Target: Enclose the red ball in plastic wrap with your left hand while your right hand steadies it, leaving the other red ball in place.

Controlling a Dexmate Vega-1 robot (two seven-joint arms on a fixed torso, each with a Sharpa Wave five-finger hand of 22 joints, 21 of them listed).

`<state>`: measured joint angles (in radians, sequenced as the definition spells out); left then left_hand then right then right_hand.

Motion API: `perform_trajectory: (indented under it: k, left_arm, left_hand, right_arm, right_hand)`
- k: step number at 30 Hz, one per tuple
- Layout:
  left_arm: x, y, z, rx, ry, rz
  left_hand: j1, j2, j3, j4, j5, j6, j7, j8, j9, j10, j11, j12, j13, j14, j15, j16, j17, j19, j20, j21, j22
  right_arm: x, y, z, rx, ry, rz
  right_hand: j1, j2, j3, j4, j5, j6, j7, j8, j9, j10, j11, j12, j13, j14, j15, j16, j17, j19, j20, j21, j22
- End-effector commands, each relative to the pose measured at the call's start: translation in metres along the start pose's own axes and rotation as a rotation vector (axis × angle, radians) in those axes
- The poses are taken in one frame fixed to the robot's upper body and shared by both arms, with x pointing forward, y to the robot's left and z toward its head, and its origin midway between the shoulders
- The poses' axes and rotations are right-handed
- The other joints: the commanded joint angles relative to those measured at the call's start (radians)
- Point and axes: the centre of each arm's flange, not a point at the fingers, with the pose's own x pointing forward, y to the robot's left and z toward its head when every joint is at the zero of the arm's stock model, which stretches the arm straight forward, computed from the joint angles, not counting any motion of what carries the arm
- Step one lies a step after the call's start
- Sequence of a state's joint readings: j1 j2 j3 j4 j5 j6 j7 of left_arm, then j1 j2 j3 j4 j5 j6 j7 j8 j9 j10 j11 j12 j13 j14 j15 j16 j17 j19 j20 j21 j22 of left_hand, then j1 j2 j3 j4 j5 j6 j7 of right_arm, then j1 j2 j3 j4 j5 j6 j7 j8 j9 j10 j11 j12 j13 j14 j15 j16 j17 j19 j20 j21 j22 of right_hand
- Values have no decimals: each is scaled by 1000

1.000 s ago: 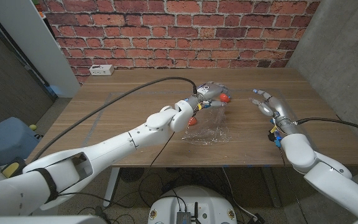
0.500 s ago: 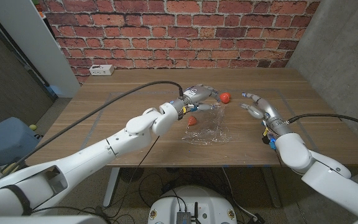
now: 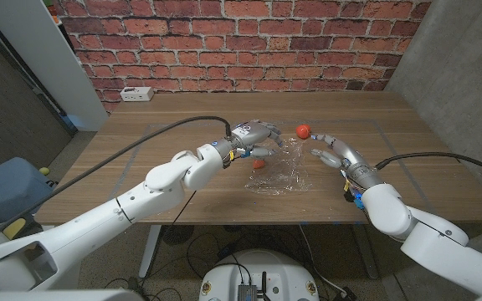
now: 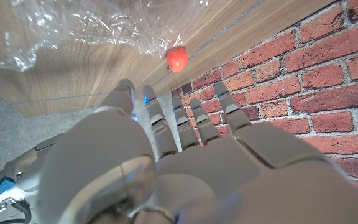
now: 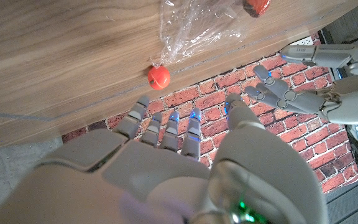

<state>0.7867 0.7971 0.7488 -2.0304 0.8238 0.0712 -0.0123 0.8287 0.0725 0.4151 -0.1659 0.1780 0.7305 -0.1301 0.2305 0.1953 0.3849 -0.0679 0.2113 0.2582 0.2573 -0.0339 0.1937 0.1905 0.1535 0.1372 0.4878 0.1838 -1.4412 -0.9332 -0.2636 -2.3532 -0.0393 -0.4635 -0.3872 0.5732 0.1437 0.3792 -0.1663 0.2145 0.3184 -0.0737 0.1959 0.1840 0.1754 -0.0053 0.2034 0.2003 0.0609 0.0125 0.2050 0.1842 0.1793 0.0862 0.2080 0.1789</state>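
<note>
On wood — crinkled plastic wrap (image 3: 279, 174), glossy round red ball (image 3: 258, 164)

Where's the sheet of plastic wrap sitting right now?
In the head view the plastic wrap lies crumpled on the wooden table near its middle, between the left hand and right hand, with one red ball at its left edge.
</note>
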Motion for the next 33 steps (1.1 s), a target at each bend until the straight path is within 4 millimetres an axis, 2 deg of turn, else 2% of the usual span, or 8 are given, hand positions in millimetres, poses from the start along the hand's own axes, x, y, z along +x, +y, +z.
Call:
perform_trajectory:
  k: [1,8,12,14,16,19,26,33]
  left_arm:
    - [-23,-4,-3,47,6,-65]
    - [-30,-10,-6,72,25,-135]
    - [-33,-11,-10,77,32,-158]
    - [-34,-11,-12,81,36,-164]
    - [-34,-11,-14,83,40,-170]
    - [-34,-11,-16,89,44,-188]
    - [-33,-9,-20,96,37,-286]
    - [-35,-8,-20,114,35,-370]
  left_hand:
    - [35,-5,11,-16,8,17,-9,4,1,3,-9,8,-2,-10,-22,-3,-1,8,-7,-3,2]
    - [64,-17,25,-18,6,-5,-25,-14,0,-25,-11,-1,-8,-44,-11,-12,-3,-4,-12,-14,1]
    - [66,-21,27,-15,5,-13,-30,-19,0,-35,-8,-4,-9,-53,-6,-12,-2,-6,-12,-17,1]
    - [66,-24,27,-13,5,-17,-30,-22,0,-39,-6,-5,-10,-58,-4,-13,-2,-8,-12,-19,1]
    - [66,-26,27,-12,4,-19,-29,-23,0,-42,-7,-5,-10,-62,-1,-13,-1,-10,-12,-20,1]
    - [66,-28,28,-10,4,-23,-32,-26,0,-51,-8,-7,-11,-67,-1,-13,-1,-12,-12,-22,1]
    - [54,-66,19,-3,4,-83,-51,-48,-1,-109,5,-17,-17,-120,22,-16,1,-41,-5,-43,2]
    - [28,-103,-1,7,11,-126,-80,-53,-2,-163,-16,-19,-23,-166,45,-13,4,-74,5,-66,3]
  right_arm:
    - [-17,16,16,-62,7,54]
    - [-21,24,21,-109,44,124]
    - [-20,27,25,-144,71,160]
    - [-20,28,27,-161,82,174]
    - [-20,30,30,-185,100,193]
    - [-19,33,34,-220,127,220]
    - [-17,40,39,-259,172,285]
    - [-13,47,42,-271,183,338]
  right_hand:
    - [35,5,19,-10,13,23,-7,9,2,8,-7,4,1,8,3,2,2,9,7,5,1]
    - [116,-7,52,-24,24,41,-30,8,2,-23,-20,-9,0,-18,7,-12,0,6,23,-1,-1]
    - [162,-37,59,-18,21,12,-71,-6,3,-76,-26,-19,0,-61,18,-21,0,-13,30,-9,0]
    - [173,-51,58,-18,16,0,-74,-9,3,-98,-24,-22,0,-73,25,-22,0,-19,36,-11,0]
    - [202,-68,63,-19,6,-27,-112,-15,3,-125,-30,-22,1,-98,26,-23,0,-28,35,-12,0]
    - [244,-78,73,-18,-3,-62,-143,-17,3,-170,-39,-24,1,-130,28,-24,1,-43,33,-14,0]
    - [337,-72,109,-21,2,-86,-147,-10,5,-250,-65,-25,0,-182,32,-24,1,-76,23,-18,-1]
    - [388,-60,130,-20,7,-67,-148,0,6,-275,-82,-20,-2,-206,31,-23,1,-99,18,-21,-2]
